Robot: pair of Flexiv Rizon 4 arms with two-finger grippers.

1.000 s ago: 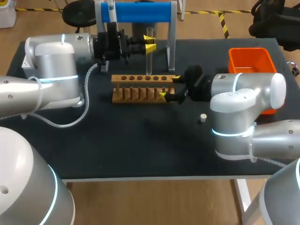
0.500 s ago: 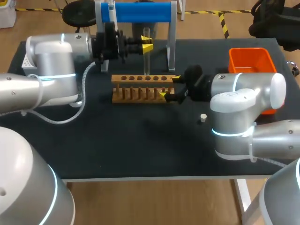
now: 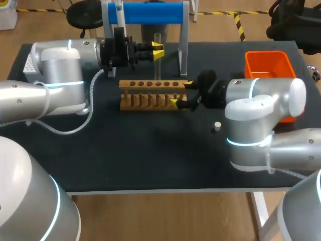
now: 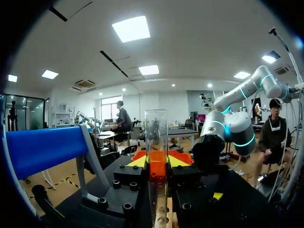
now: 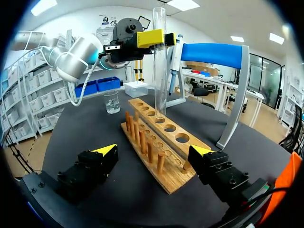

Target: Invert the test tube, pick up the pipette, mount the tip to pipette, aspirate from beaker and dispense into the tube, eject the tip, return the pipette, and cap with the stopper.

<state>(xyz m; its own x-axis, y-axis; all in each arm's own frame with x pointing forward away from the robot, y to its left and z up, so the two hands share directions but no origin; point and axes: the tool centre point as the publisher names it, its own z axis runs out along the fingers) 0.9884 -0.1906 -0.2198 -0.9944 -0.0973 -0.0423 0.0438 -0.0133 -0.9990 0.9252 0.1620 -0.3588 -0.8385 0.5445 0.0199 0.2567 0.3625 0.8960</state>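
A clear test tube (image 3: 157,60) stands upright, my left gripper (image 3: 158,50) shut on its upper part. In the left wrist view the tube (image 4: 156,135) rises between the yellow fingertips (image 4: 138,162). Its lower end (image 5: 160,111) meets a hole of the wooden rack (image 5: 164,142); I cannot tell how deep it sits. My right gripper (image 3: 181,93) is open, with its fingers either side of the near end of the rack (image 3: 150,94). The pipette (image 5: 175,52) hangs on the blue stand (image 3: 150,12). A glass beaker (image 5: 112,102) stands beyond the rack. A small white stopper (image 3: 217,126) lies beside my right arm.
An orange bin (image 3: 268,63) sits at the back right of the black table (image 3: 150,150). The stand's metal legs (image 3: 183,47) rise just behind the rack. A white box (image 3: 29,63) lies at the table's left edge, behind my left arm.
The left arm has shifted slightly, and the tube in its gripper has sunk a little toward the rack. The right arm has not moved.
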